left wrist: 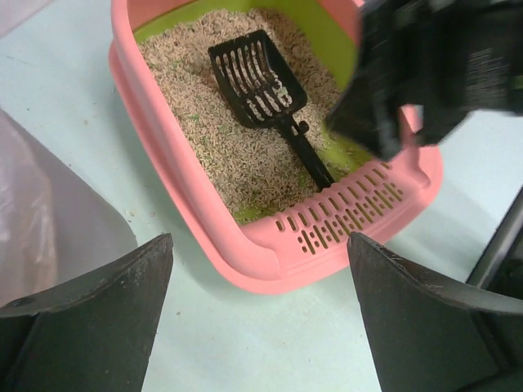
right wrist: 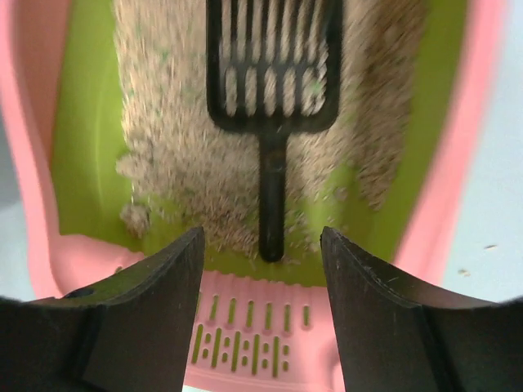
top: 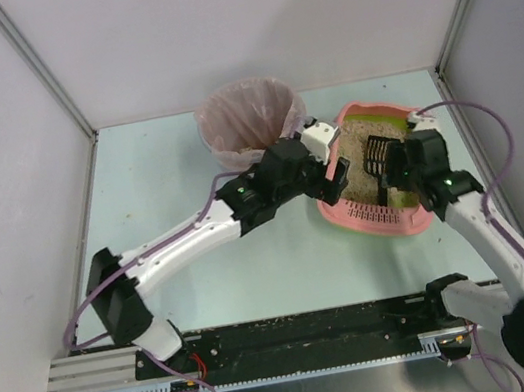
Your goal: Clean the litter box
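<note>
The pink litter box [top: 374, 218] with green inner rim and beige granules sits right of centre. A black slotted scoop [top: 377, 156] lies in the litter, its handle pointing at the slotted ledge. My left gripper [top: 335, 171] is open and empty beside the box's left wall; its view shows the box [left wrist: 204, 208], the scoop [left wrist: 257, 77] and open fingers [left wrist: 260, 238] over bare table. My right gripper [top: 399, 176] is open over the slotted ledge [right wrist: 253, 327]. In its view [right wrist: 261, 230] the end of the scoop [right wrist: 273, 77] handle lies just ahead of the fingertips, apart from them.
A grey round bin [top: 251, 120] with a pinkish bag stands behind the left gripper, close to the box's far left corner; its bag edge shows in the left wrist view [left wrist: 33, 220]. The right gripper's black body [left wrist: 425, 65] hangs over the box's right side. Enclosure walls surround the table.
</note>
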`<state>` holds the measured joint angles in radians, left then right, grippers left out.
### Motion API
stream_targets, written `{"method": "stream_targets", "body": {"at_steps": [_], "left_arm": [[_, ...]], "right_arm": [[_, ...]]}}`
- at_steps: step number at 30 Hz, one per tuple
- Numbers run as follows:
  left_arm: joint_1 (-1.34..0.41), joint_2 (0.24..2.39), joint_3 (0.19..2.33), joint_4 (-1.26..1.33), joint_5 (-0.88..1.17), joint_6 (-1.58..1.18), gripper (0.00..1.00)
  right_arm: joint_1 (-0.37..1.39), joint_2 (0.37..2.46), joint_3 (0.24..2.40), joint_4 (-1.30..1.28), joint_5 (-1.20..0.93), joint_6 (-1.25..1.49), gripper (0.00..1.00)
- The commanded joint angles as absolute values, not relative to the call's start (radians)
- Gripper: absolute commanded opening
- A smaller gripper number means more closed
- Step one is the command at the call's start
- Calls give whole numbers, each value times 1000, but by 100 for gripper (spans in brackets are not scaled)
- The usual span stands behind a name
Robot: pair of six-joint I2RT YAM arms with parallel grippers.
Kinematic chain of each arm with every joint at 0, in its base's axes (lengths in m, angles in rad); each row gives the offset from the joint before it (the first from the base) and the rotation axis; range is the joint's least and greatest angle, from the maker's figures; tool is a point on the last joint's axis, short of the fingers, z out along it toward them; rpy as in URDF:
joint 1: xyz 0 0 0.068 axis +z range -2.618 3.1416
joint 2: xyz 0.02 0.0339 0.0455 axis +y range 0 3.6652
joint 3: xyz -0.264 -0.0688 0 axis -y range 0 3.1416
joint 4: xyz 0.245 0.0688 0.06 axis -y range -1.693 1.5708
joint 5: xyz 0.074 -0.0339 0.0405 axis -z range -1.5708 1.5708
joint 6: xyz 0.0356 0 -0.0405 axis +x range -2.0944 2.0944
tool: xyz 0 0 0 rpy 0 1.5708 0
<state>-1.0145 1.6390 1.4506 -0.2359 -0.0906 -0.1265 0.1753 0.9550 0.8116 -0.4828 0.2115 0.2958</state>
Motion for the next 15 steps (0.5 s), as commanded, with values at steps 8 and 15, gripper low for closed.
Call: {"method": "stream_targets", "body": {"at_steps": [8,15], "left_arm": [[-1006,1410,1344,-206,35,-14,96],[-979,1364,1302,-230,75,34,97]], "right_arm": [[222,1256,850,-462,170,359,63],[190,1428,851,-324,184,328,60]]}}
